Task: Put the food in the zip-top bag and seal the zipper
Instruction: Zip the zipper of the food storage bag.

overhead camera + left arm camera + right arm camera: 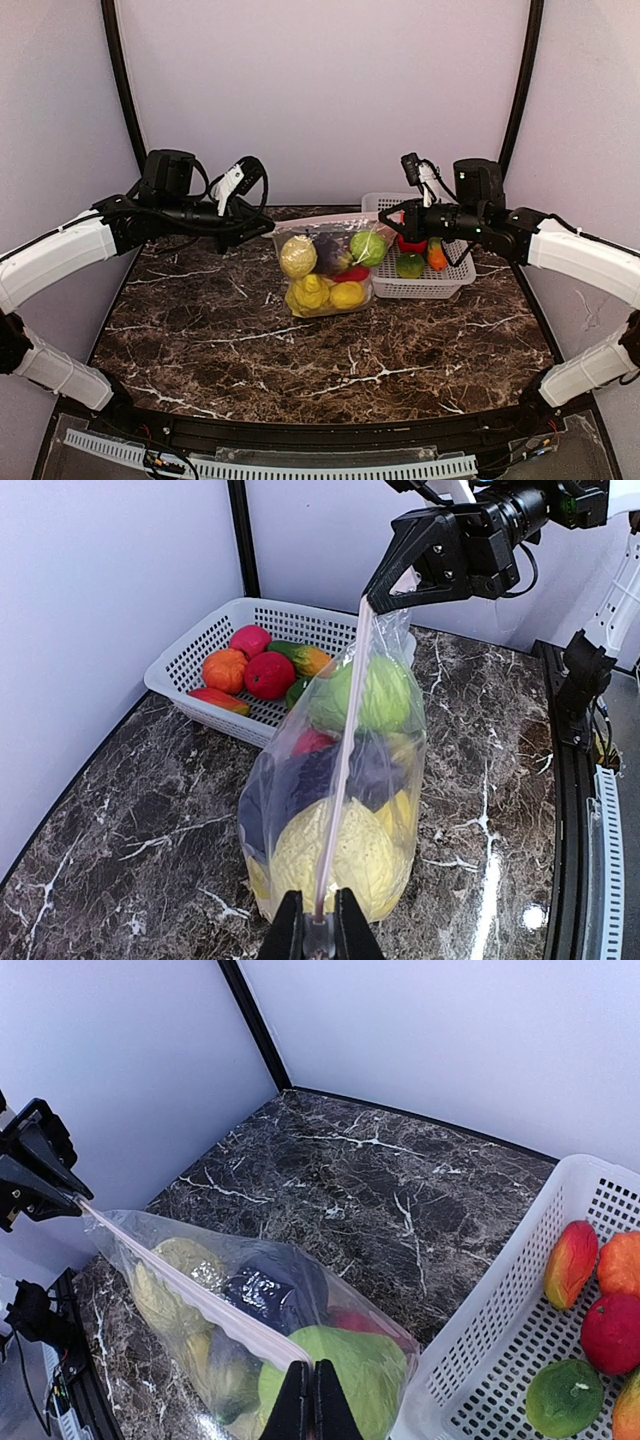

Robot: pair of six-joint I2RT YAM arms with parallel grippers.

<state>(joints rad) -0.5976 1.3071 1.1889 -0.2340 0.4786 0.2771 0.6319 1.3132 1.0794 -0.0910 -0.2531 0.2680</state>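
Note:
The zip-top bag (325,270) hangs over the middle of the marble table, stretched between both arms. Through its clear plastic I see food: a bumpy yellow piece (350,855), a green one (375,695), a dark purple one (300,785) and a red one (312,742). The pinkish zipper (342,765) runs taut along the mouth. My left gripper (320,920) is shut on one end of the zipper. My right gripper (311,1390) is shut on the other end, above the green piece (340,1370). More food (612,1332) lies in the basket.
A white lattice basket (430,293) stands at the back right, right beside the bag, holding red, orange and green toy pieces. Pale walls and black frame posts close in the back and sides. The dark marble table (300,360) stretches toward the near edge.

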